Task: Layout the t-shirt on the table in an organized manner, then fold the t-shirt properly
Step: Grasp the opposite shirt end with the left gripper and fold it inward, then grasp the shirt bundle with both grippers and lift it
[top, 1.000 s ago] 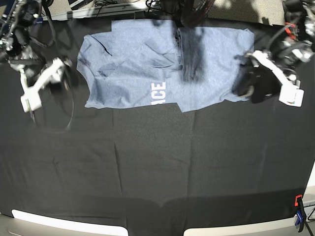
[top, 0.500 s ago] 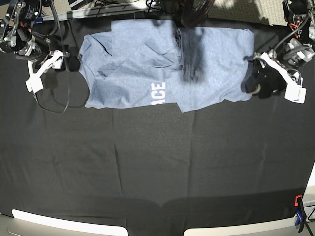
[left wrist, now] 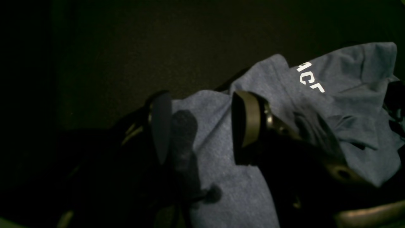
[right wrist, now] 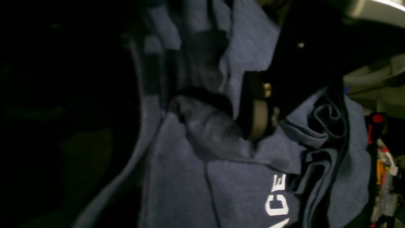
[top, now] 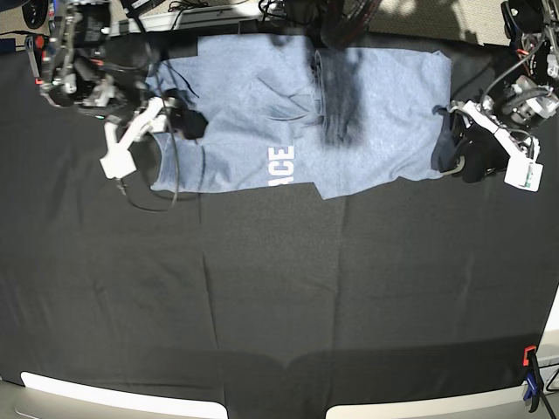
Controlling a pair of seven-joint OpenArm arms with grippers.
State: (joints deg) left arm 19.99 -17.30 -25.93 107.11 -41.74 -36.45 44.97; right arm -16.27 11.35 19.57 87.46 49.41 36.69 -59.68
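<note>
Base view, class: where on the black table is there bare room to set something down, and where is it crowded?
The table is bare from the t-shirt's lettered hem to the near edge, clamp at its corner. The far strip is crowded: the shirt fills it, the right gripper is over one end, the left gripper at the other, with cables behind.

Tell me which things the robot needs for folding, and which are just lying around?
Needed for the job:
- t-shirt, blue-grey, spread out but rumpled
- table, covered in black cloth
- left end effector, at one end of the shirt
- right end effector, over the other end

Just lying about:
- red and blue clamp at the table's corner
- cables behind the table
</note>
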